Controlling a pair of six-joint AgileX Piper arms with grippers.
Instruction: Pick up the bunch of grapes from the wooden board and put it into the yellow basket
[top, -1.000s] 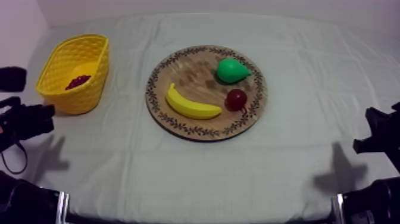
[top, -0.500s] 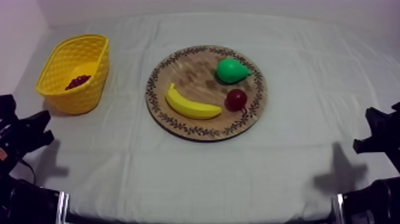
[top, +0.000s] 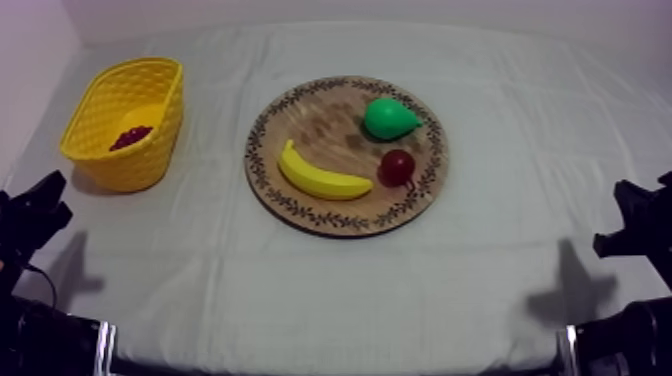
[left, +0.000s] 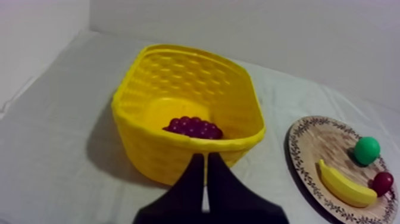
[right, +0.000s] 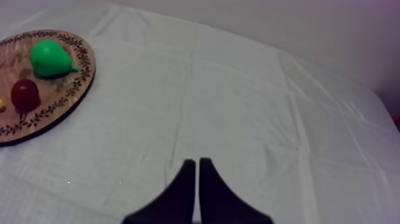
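Observation:
The dark red bunch of grapes (top: 131, 136) lies inside the yellow basket (top: 128, 168) at the table's far left. The left wrist view looks into that basket (left: 161, 158), with the grapes (left: 193, 127) on its floor. My left gripper (top: 48, 197) sits low at the left edge, apart from the basket. Its fingers (left: 204, 159) lie together in a narrow wedge just short of the basket's near wall, holding nothing. The round wooden board (top: 320, 118) lies at the table's middle. My right gripper (top: 622, 215) rests at the right edge, its fingers (right: 196, 162) shut over bare cloth.
On the board lie a banana (top: 320, 178), a green pear (top: 388, 118) and a small red fruit (top: 397, 166). The right wrist view has the pear (right: 50, 58) and red fruit (right: 25, 93) on the board's edge (right: 65, 98), well away from that gripper.
My left arm has barely moved at the left edge, but its fingers have shut. The grapes stay in the basket. The right arm has not moved.

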